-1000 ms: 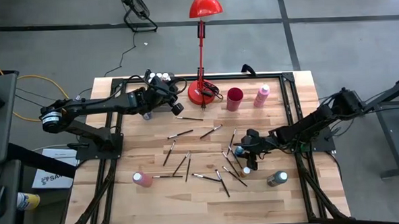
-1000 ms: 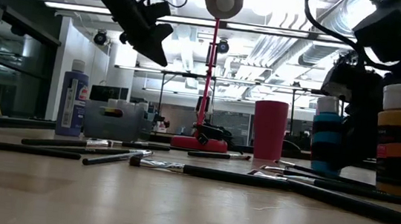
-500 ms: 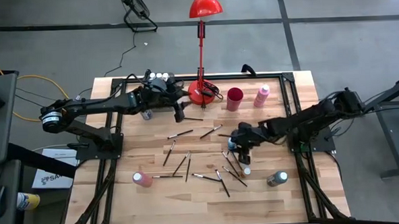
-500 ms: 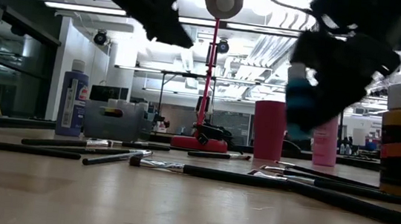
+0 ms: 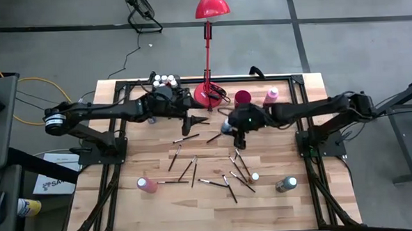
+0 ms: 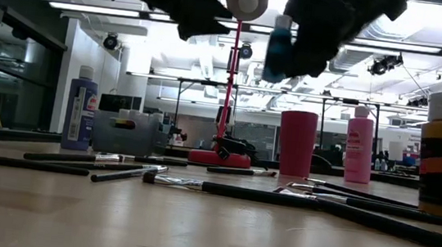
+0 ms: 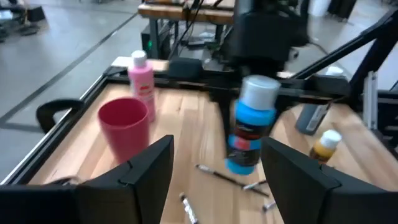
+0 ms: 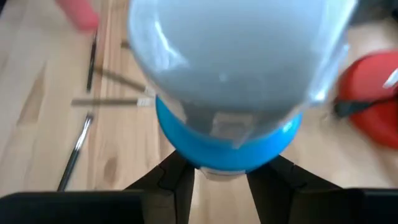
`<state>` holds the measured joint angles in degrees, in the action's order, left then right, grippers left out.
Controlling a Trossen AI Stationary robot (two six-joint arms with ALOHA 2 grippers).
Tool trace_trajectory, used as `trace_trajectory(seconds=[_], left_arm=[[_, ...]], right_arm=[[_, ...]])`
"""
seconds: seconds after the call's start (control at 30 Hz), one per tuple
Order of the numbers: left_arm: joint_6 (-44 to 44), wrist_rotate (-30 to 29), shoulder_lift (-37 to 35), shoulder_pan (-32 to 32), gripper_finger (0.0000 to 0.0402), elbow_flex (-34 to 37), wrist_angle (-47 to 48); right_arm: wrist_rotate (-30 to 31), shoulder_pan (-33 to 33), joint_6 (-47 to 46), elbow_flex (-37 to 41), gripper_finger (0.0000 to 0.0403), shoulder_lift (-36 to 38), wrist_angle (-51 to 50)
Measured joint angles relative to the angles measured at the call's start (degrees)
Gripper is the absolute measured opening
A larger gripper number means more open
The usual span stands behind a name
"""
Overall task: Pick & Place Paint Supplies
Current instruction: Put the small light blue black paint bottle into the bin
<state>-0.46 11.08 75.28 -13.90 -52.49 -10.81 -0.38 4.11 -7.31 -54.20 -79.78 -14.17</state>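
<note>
Held item: a small blue plastic paint bottle with a white cap (image 7: 252,124), carried in the air by the right claw (image 5: 234,125), just in front of the dark red plastic cup (image 5: 242,98) as seen from above.
Right claw: clenched on the bottle; its own wrist view shows both dark fingers (image 8: 174,180) pressing the blue body just under the cap.
Left claw: (image 5: 189,119) released, its two fingers spread wide with nothing between them, hovering left of the cup and facing the carried bottle.
Bottle handling: judged light and rigid, smooth-walled and so a little slippery; the straight sides of the body give the surest hold, the rounded cap the poorest. It hangs roughly upright and would likely topple if set down tilted.
Other supplies: thin dark-handled paintbrushes (image 5: 186,138) lie scattered on the wooden tabletop (image 5: 125,175), in front of the cup; a pink bottle (image 5: 270,97) stands just right of it.
Brush handling: judged very light, stiff and prone to roll; best pinched across the middle of the handle.
</note>
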Motion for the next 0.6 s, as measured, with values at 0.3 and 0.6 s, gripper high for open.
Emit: trace_trajectory(seconds=[0.3, 0.6], left_arm=[[-4.9, -3.7, 4.7, 1.7, 0.0236, 0.0, -9.3], [-7.5, -2.6, 7.4, 1.8, 0.0236, -0.5, -15.6]], right_arm=[[-2.6, 2.5, 1.0, -1.2, 0.0123, 0.0, 5.7], [-2.6, 2.4, 1.1, -1.2, 0.0123, -2.3, 6.3]])
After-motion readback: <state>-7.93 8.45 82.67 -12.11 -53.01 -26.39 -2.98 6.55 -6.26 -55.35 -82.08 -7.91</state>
